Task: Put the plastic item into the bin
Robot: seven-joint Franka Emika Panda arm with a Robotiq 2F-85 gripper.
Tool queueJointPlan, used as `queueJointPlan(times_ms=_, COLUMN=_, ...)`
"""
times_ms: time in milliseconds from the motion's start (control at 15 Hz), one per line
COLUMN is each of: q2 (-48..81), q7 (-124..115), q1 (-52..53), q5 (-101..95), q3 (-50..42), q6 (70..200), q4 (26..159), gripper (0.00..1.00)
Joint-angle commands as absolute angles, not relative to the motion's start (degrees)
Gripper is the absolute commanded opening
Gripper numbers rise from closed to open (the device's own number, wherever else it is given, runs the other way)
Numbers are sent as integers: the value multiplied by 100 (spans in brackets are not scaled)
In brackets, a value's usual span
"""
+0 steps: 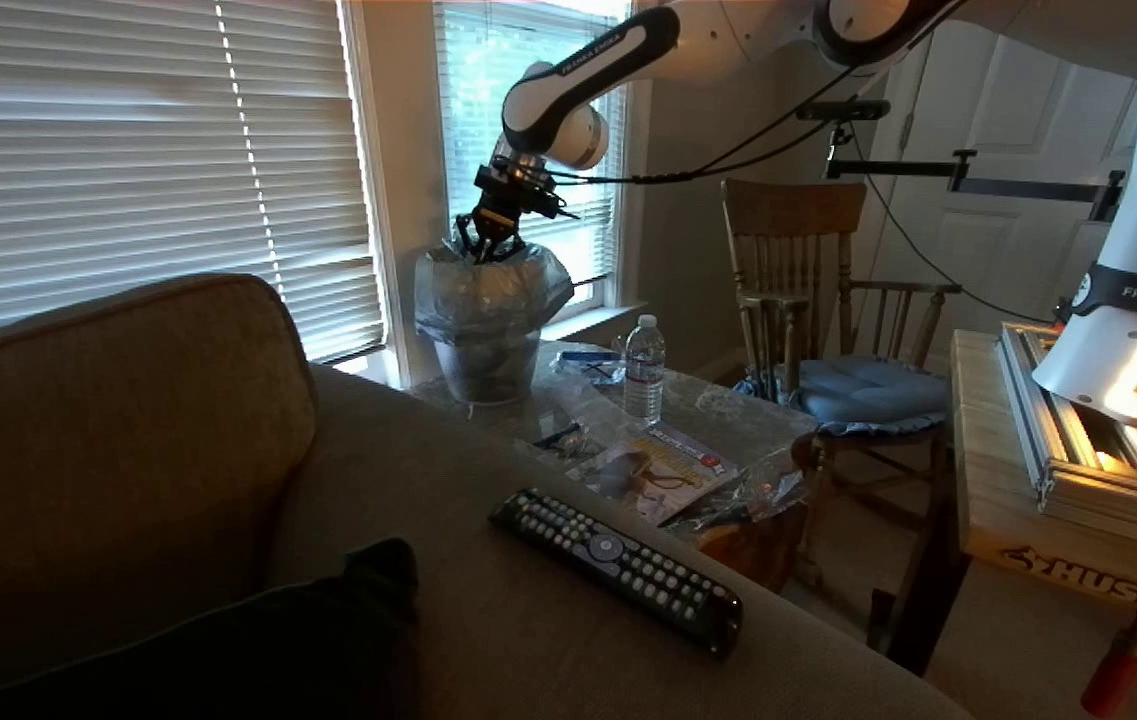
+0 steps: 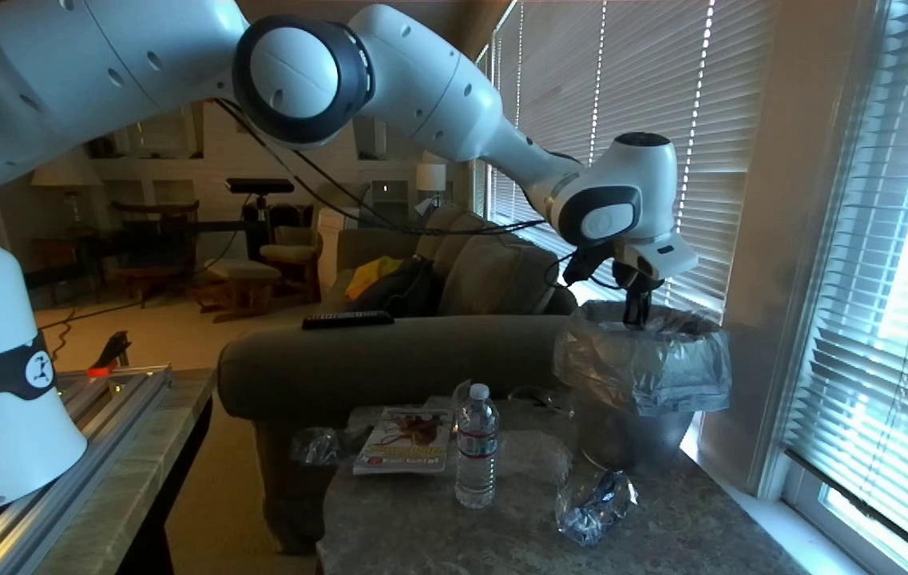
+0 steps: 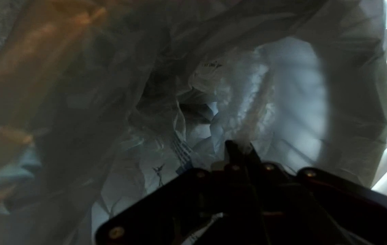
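Observation:
The round grey bin [image 1: 488,372] stands upright at the window end of the side table, also in an exterior view [image 2: 633,439]. A shiny translucent bag [image 1: 488,300] is bunched over its rim. My gripper [image 1: 490,256] points down into the bin's mouth; its fingertips are below the rim in an exterior view [image 2: 636,315]. In the wrist view my gripper [image 3: 241,148] is shut, with crinkled clear plastic between its tips. This plastic item [image 3: 247,98] extends from the tips inside the bag. It does not show in either exterior view. Printed clear packaging [image 3: 179,149] lies below in the bin.
On the side table [image 2: 438,535] are a water bottle [image 2: 476,451], a magazine [image 2: 406,439] and a shiny crumpled wrapper [image 2: 597,507]. A remote [image 1: 618,570] lies on the sofa arm [image 1: 448,600] beside the table. Window blinds [image 2: 877,335] are close behind the bin.

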State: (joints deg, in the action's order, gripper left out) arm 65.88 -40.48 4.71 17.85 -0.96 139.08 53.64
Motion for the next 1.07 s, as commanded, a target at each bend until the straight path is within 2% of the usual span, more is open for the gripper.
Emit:
queueJointPlan(times_ms=0, q2=6765, q7=-4226, q1=523, q5=1565, q3=-170, q6=13941, q4=5077, gripper=34)
queueJointPlan(times_ms=600, q2=5862, q7=-3473, q1=225, q5=1594, q3=-59, q6=14020, q4=6015, gripper=99)
queueJointPlan(times_ms=1000, q2=5045, q7=-2377, q1=-39, q5=1697, q3=85, q6=14139, q4=7019, gripper=100)
